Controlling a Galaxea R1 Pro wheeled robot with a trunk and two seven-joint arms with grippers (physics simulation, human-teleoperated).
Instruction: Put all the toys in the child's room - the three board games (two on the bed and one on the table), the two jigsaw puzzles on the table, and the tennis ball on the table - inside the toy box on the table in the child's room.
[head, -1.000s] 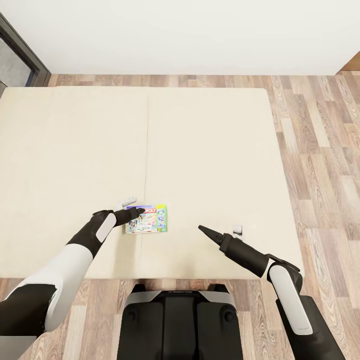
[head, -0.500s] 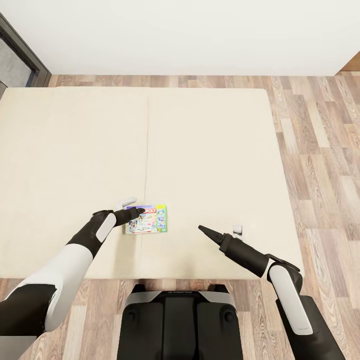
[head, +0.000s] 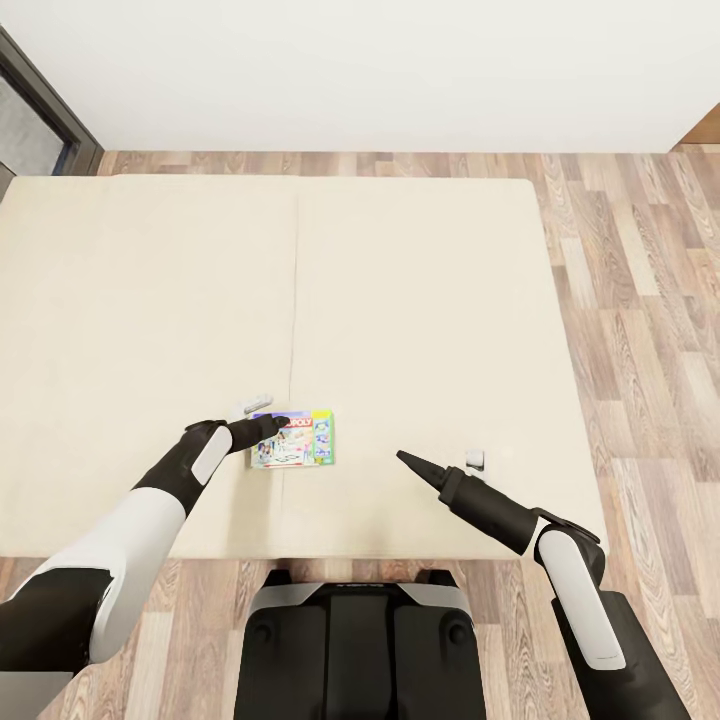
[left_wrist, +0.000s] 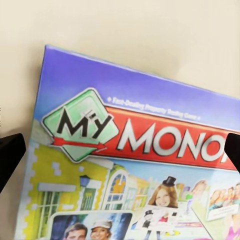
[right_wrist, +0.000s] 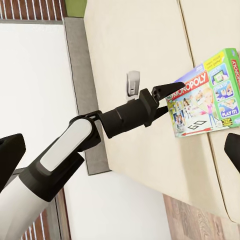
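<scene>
head view: one board game (head: 293, 439) lying flat on the beige mattress of the bed (head: 400, 300), near its front edge and lying across the seam. cover reads "my monopoly", green-edged along one side. one left gripper (head: 262, 424) right at the box's left end, dark fingers reaching over the purple top corner; unclear whether touching. one right gripper (head: 440, 466) well apart from the box, hovering over bare mattress toward the front right, holding nothing. one wood-plank floor (head: 640, 300) around the bed, one white wall (head: 400, 70) beyond it, one dark window frame (head: 40, 110) at far left.

left wrist view: game cover (left_wrist: 135, 165) close beneath, two dark fingertips (left_wrist: 10, 155) at opposite edges, spread wide with the box's printed top between and below them.

right wrist view: left gripper (right_wrist: 167, 97) seen from the side with its tips at the box (right_wrist: 207, 95) edge, two black fingertips (right_wrist: 9, 155) of the right gripper far apart at the picture's borders, wide, nothing between.
</scene>
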